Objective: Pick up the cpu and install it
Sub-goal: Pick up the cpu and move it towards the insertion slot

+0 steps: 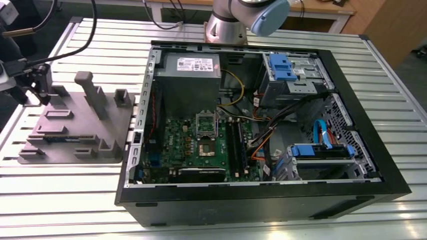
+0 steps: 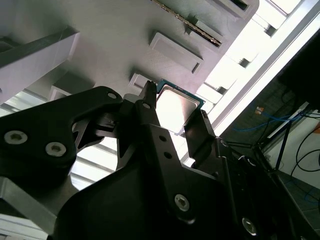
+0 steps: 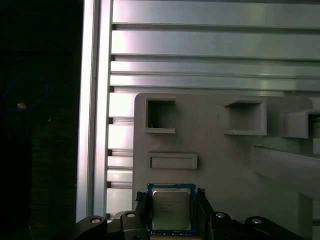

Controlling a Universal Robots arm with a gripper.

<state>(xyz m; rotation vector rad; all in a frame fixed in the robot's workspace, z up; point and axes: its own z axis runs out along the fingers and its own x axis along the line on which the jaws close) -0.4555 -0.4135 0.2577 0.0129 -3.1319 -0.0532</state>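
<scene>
In the exterior view my claw (image 1: 40,94) hangs over one end of the grey fixture tray (image 1: 67,152). Well beyond the tray from it, toward the exterior view's right, stands the open computer case (image 1: 267,197) with its green motherboard (image 1: 190,150). In both wrist views my fingers (image 3: 140,204) stand narrowly apart, one against each of two opposite edges of the cpu (image 3: 171,210). The chip sits pinched between my fingertips with its silver top showing. The tray's square pockets (image 3: 160,115) lie just ahead of my claw.
</scene>
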